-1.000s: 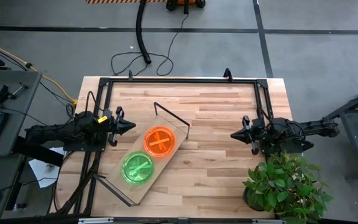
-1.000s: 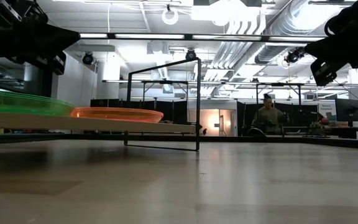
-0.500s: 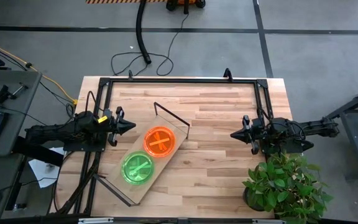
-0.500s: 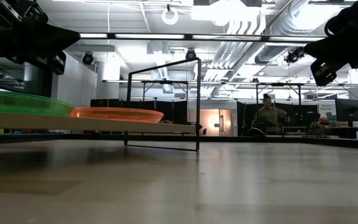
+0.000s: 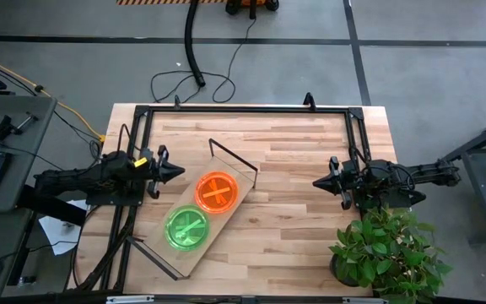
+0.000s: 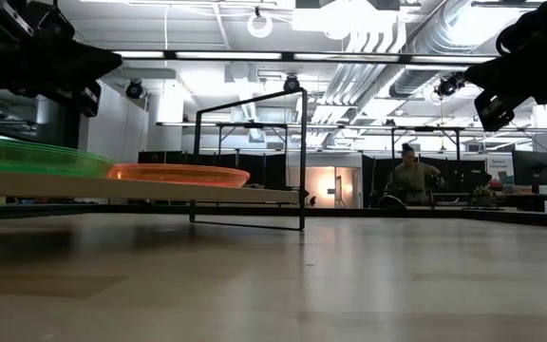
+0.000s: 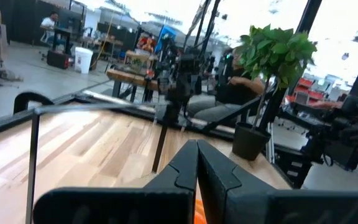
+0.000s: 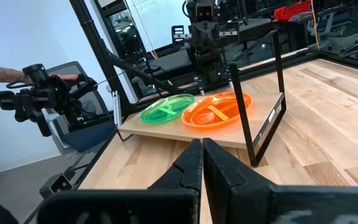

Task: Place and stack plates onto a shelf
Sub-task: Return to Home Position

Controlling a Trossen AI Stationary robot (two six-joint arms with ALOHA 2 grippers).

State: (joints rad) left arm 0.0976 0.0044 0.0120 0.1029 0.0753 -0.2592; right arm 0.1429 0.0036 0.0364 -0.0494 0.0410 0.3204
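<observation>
The shelf [image 5: 194, 221] is a long light-wood board with black wire end frames, lying slantwise on the table's left half. On it rest an orange plate [image 5: 216, 192] toward the far end and a green plate [image 5: 186, 227] toward the near end; how many are stacked in each pile I cannot tell. Both also show in the right wrist view: orange plate [image 8: 216, 110], green plate [image 8: 165, 109]. My left gripper [image 5: 181, 171] hovers shut just left of the orange plate. My right gripper [image 5: 315, 181] hovers shut over the table's right side, pointing at the shelf.
A potted plant [image 5: 386, 250] stands at the table's near right corner, close under the right arm. A black frame [image 5: 243, 108] runs along the table's far and side edges. Bare planks [image 5: 285, 228] lie between the shelf and the plant. A person [image 6: 409, 176] sits far behind.
</observation>
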